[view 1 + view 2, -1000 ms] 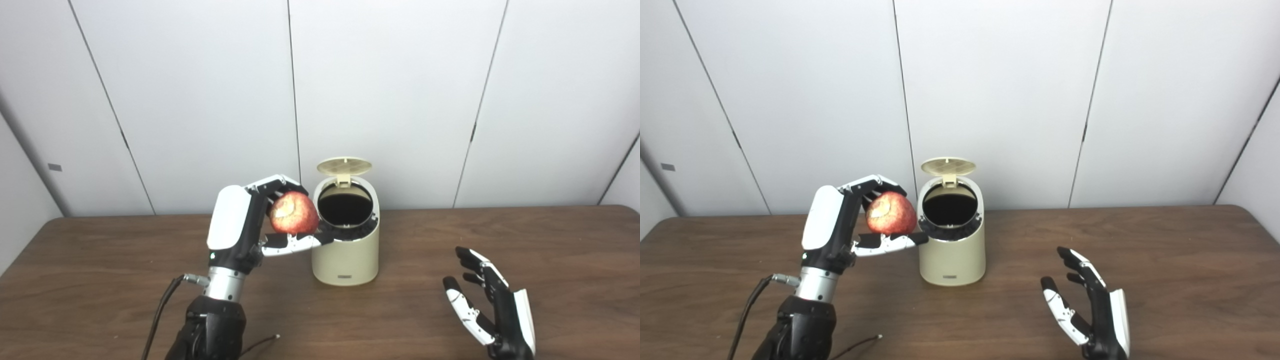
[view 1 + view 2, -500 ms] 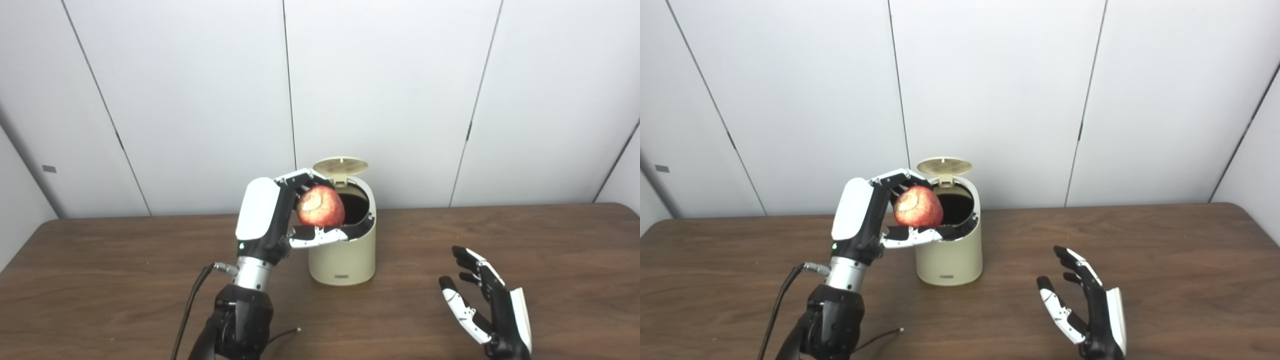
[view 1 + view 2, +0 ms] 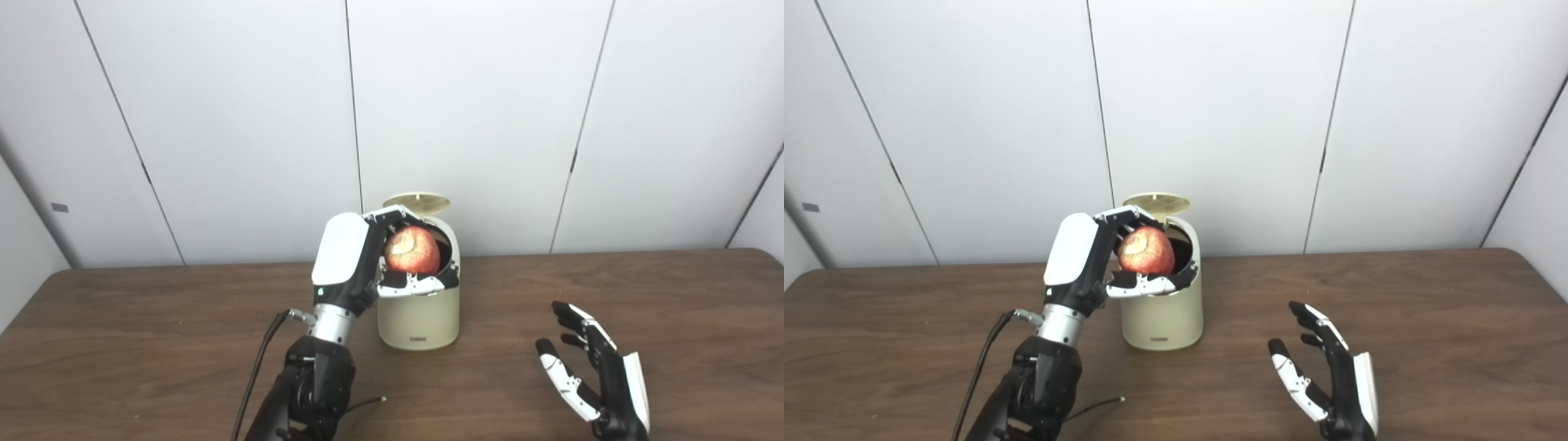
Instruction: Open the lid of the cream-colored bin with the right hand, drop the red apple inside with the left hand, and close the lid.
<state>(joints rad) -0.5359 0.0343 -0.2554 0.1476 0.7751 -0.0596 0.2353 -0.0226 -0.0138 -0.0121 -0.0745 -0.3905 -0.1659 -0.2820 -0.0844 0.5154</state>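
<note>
The cream-colored bin (image 3: pixel 419 318) stands on the wooden table (image 3: pixel 122 343) with its lid (image 3: pixel 416 200) tipped up at the back. My left hand (image 3: pixel 367 260) is shut on the red apple (image 3: pixel 412 250) and holds it right over the bin's dark opening, fingers above and thumb below. The apple also shows in the right eye view (image 3: pixel 1146 251). My right hand (image 3: pixel 591 373) is open and empty, palm turned inward, low over the table to the right of the bin.
A black cable (image 3: pixel 257 367) runs along my left arm, and a thin wire end (image 3: pixel 367 402) lies on the table in front of the bin. A white panelled wall (image 3: pixel 490 122) stands just behind the table's far edge.
My left hand has carried the apple to the right, from beside the bin to over its opening. The right hand has stayed put. The view has shifted slightly.
</note>
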